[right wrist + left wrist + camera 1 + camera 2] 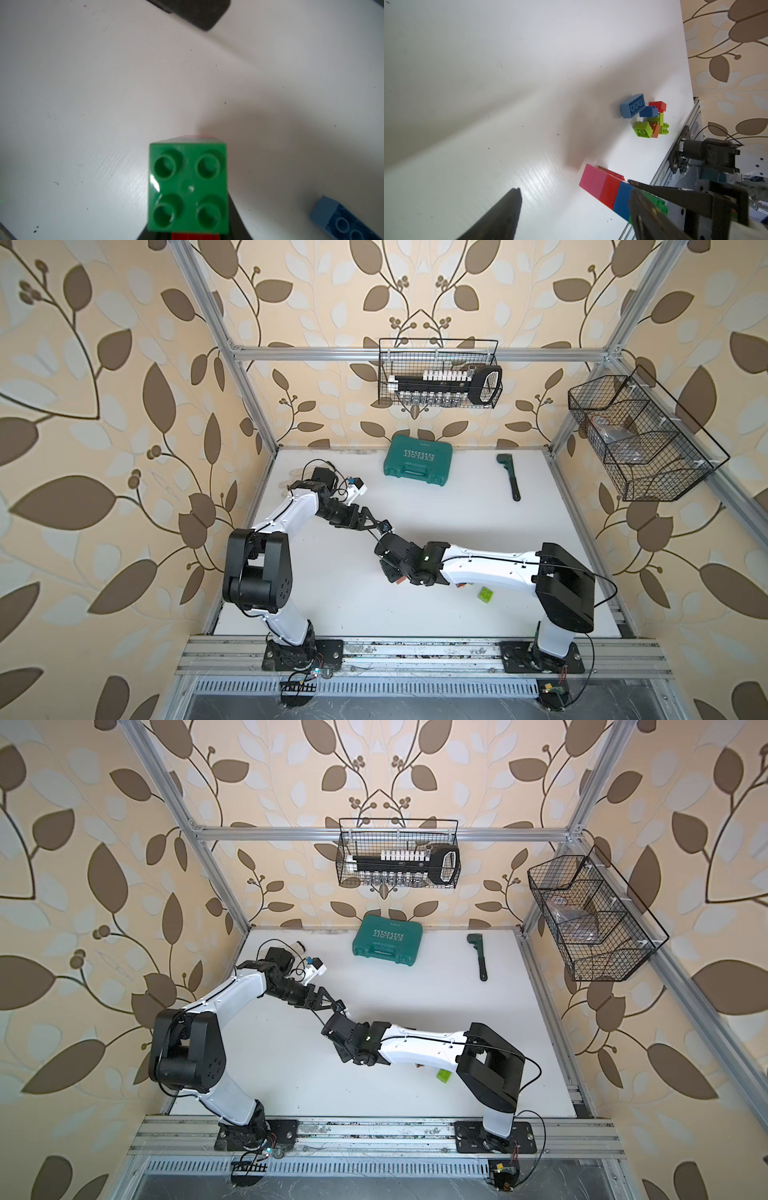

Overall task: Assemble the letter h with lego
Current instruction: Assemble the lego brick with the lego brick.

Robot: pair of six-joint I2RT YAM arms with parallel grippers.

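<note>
My right gripper (pixel 189 228) is shut on a stack of lego whose green studded brick (pixel 188 187) faces the right wrist camera. The left wrist view shows the stack (pixel 604 190) from the side: pink, red, blue, then green, with a red piece behind it and the pink end toward the table. My left gripper (pixel 574 193) is open, one fingertip (pixel 515 199) well away from the stack, the other beside its blue brick. A loose pile lies beyond: a light-blue long brick (pixel 632 106), blue, red (pixel 658 106), lime (pixel 642 128) and orange bricks. In both top views the grippers (pixel 380 526) (pixel 394 574) meet mid-table.
A teal case (pixel 417 466) and a green wrench (pixel 510 477) lie at the back of the white table. Wire baskets (pixel 440 373) (pixel 640 439) hang on the walls. A lime brick (pixel 485 594) shows beside the right arm. A metal rail (pixel 415 655) runs along the front edge.
</note>
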